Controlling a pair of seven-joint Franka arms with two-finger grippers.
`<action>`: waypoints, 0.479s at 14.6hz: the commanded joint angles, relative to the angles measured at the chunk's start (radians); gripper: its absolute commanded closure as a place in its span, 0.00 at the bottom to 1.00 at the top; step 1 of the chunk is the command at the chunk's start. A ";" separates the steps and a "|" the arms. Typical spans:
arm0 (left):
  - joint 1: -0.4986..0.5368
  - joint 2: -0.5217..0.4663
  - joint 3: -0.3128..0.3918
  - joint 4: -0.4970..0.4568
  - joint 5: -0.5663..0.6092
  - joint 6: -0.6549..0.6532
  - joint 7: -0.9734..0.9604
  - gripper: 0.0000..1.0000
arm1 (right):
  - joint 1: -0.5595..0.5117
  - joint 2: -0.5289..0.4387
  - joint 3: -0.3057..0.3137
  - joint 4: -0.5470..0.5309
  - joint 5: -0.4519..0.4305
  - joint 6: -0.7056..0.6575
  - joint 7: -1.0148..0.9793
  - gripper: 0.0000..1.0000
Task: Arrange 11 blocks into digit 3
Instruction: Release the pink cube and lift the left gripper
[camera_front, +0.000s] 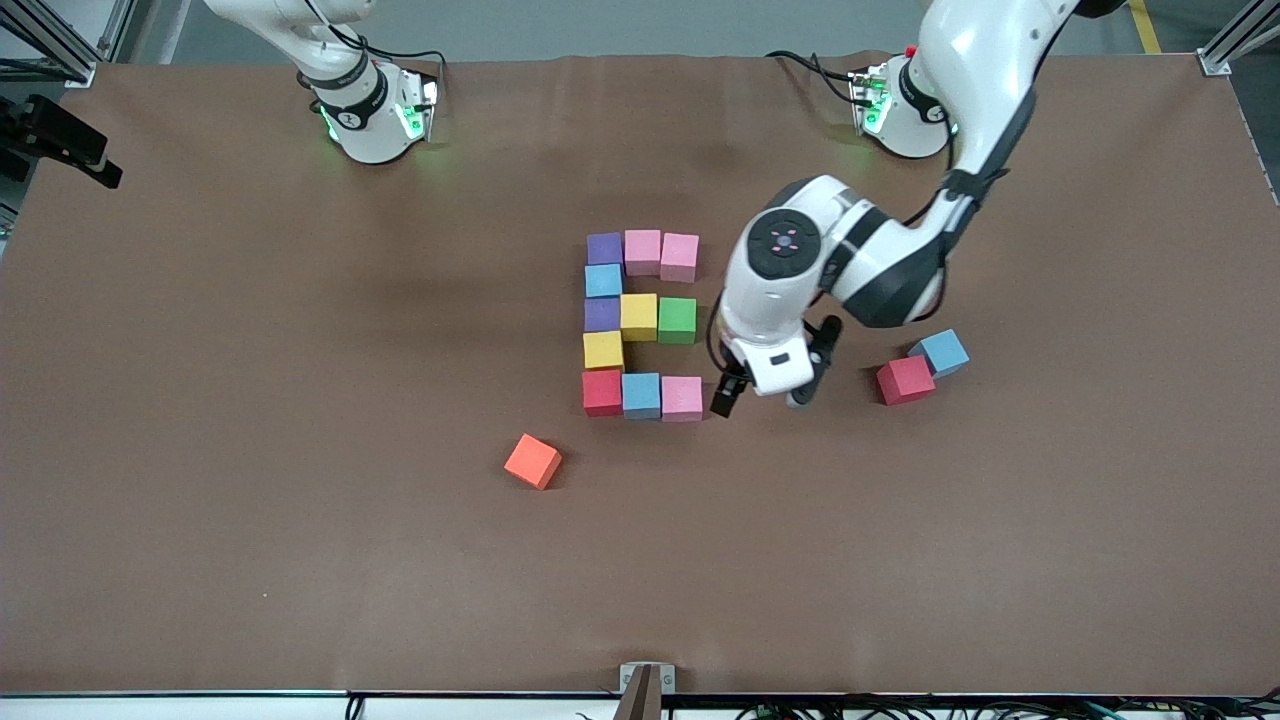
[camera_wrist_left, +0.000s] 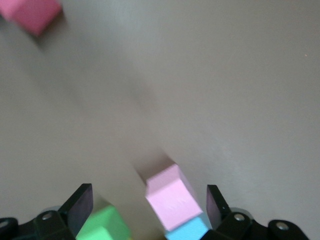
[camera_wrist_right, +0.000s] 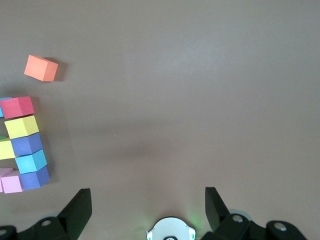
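Brown table (camera_front: 300, 500): 11 blocks (camera_front: 640, 318) in digit, 3 loose cubes.

Front view: high camera across the table (camera_front: 300, 560), facing both robot bases, whole tabletop in frame.
Left wrist view: close, looking down past its own fingers (camera_wrist_left: 80, 204); shares the pink cube (camera_wrist_left: 172, 197) (camera_front: 681, 397) and green cube (camera_wrist_left: 104, 225) (camera_front: 677, 320) with the front view.
Right wrist view: higher up, looking down; shares the orange cube (camera_wrist_right: 41, 68) (camera_front: 533, 461) with the front view.

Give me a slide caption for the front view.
Left gripper open beside the finished block digit 3; orange cube left aside.
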 joint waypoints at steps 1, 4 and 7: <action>0.051 -0.068 -0.010 -0.036 -0.040 -0.051 0.280 0.00 | -0.004 0.004 0.004 0.015 0.010 -0.014 -0.001 0.00; 0.105 -0.111 -0.010 -0.056 -0.045 -0.068 0.648 0.00 | -0.004 0.008 0.004 0.015 0.010 -0.006 0.001 0.00; 0.151 -0.152 -0.009 -0.073 -0.045 -0.074 0.960 0.00 | -0.004 0.015 0.004 0.016 0.010 -0.008 -0.006 0.00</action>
